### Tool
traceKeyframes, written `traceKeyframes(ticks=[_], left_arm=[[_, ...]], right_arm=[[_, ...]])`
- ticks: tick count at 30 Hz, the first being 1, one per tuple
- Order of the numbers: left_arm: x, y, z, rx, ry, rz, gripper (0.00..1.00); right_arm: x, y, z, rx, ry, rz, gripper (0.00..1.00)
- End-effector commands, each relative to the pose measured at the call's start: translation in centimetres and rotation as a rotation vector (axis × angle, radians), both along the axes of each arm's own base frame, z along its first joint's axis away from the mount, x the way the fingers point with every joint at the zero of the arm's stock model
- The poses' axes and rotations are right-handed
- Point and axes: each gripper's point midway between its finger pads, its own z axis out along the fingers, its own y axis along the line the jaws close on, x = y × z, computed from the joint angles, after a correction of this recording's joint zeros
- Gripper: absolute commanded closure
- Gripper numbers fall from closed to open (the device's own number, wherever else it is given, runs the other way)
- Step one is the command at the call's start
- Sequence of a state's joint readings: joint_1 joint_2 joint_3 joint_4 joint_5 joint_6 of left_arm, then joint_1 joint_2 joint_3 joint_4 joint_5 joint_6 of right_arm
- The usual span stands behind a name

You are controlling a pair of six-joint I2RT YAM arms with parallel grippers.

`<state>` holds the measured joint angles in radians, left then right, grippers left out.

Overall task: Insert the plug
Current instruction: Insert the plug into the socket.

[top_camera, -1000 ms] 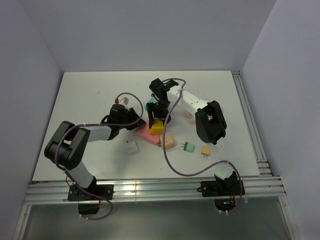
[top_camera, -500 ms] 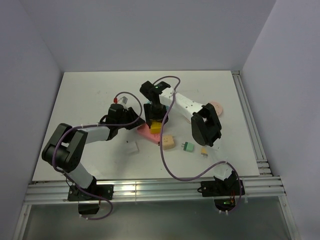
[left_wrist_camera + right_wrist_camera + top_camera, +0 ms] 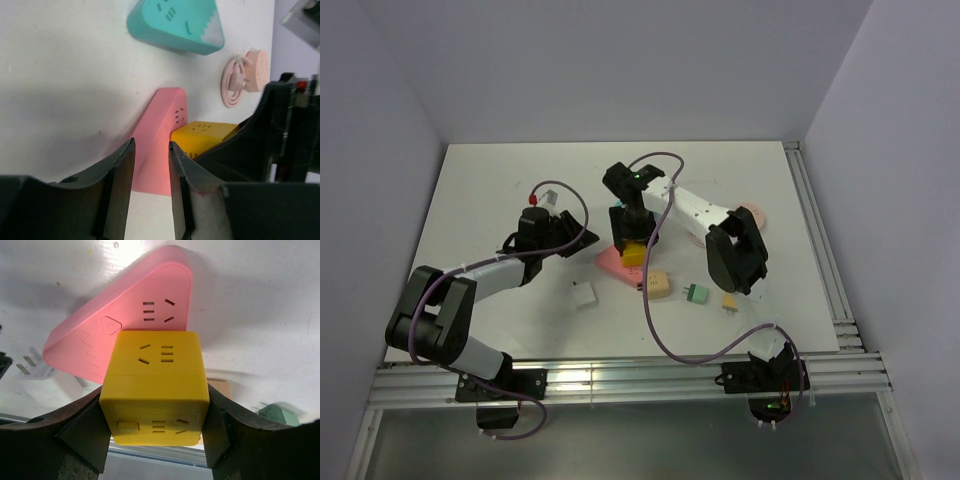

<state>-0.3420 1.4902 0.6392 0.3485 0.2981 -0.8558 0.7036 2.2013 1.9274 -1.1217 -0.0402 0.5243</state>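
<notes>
White tabletop between pale lilac walls fills the overhead view, and we read it from the left. Our left gripper lies low at about 9 o'clock from the table's centre, its two black fingers parted by a narrow gap with nothing between them. At 5 o'clock from it rests a small white plug adaptor. At the centre lies a pink triangular plastic power strip, and a teal triangular socket block sits at 12 o'clock from it. Our right gripper is clamped on both sides of the yellow cube plug, which sits over the strip's wide end; whether its pins are seated we cannot tell. At 4 o'clock from the strip rest a peach block, then a small green plug and a small orange plug. A pink round adaptor with a coiled cable lies at 2 o'clock from the strip.
</notes>
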Motion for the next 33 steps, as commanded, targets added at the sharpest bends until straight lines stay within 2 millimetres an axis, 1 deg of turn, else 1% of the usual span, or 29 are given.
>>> traceKeyframes(ticks=[1,2,3,4,8,10,14,15,16,21,22,25,27,29,31,33], left_arm=[[-0.9,-0.1,-0.4,-0.011,0.014,-0.015,0.62],[-1.1,-0.1,-0.8,-0.010,0.022,-0.014,0.62],[-1.1,-0.1,-0.7,-0.017,0.018,-0.013,0.62],[-1.2,-0.2,-1.0,-0.018,0.022,-0.015,0.62],[-1.2,-0.5,-1.6,-0.006,0.032,-0.023,0.62],[-1.4,-0.7,-2.1,0.009,0.042,-0.033,0.62],[-1.6,-1.2,-2.7,0.019,0.051,-0.042,0.63],[-1.6,-1.3,-2.9,0.020,0.055,-0.043,0.63],[-1.6,-1.4,-3.2,0.024,0.061,-0.045,0.63],[-1.7,-2.0,-3.8,0.035,0.073,-0.062,0.63],[-1.7,-2.0,-4.1,0.040,0.085,-0.062,0.63],[-1.6,-2.1,-4.3,0.045,0.086,-0.066,0.64],[-1.6,-2.2,-4.4,0.047,0.091,-0.065,0.65],[-1.8,-2.3,-4.6,0.050,0.094,-0.071,0.68],[-1.9,-2.3,-4.7,0.056,0.096,-0.068,0.68],[-2.0,-2.3,-4.6,0.059,0.093,-0.067,0.68]], right_arm=[[-0.1,-3.0,-8.2,-0.157,0.063,0.037,1.00],[-0.2,-3.0,-8.2,-0.151,0.062,0.042,1.00],[-0.2,-2.6,-8.4,-0.125,0.061,0.051,1.00],[-0.6,-2.7,-8.6,-0.124,0.067,0.063,1.00],[-0.3,-3.0,-9.0,-0.119,0.060,0.063,1.00],[-0.4,-2.4,-8.7,-0.083,0.070,0.068,1.00],[0.4,-2.5,-8.2,-0.099,0.048,0.043,1.00],[0.5,-3.0,-8.1,-0.130,0.044,0.037,1.00],[0.8,-2.9,-8.1,-0.134,0.039,0.030,1.00],[0.8,-2.5,-8.0,-0.118,0.039,0.025,1.00],[0.9,-2.5,-7.9,-0.116,0.037,0.023,1.00],[1.0,-2.4,-7.8,-0.116,0.033,0.016,1.00],[1.0,-2.7,-8.0,-0.137,0.032,0.010,1.00],[1.1,-3.3,-7.7,-0.172,0.029,-0.010,1.00],[1.7,-3.9,-7.4,-0.217,0.005,-0.035,1.00],[1.6,-4.3,-6.9,-0.240,-0.001,-0.042,1.00]])
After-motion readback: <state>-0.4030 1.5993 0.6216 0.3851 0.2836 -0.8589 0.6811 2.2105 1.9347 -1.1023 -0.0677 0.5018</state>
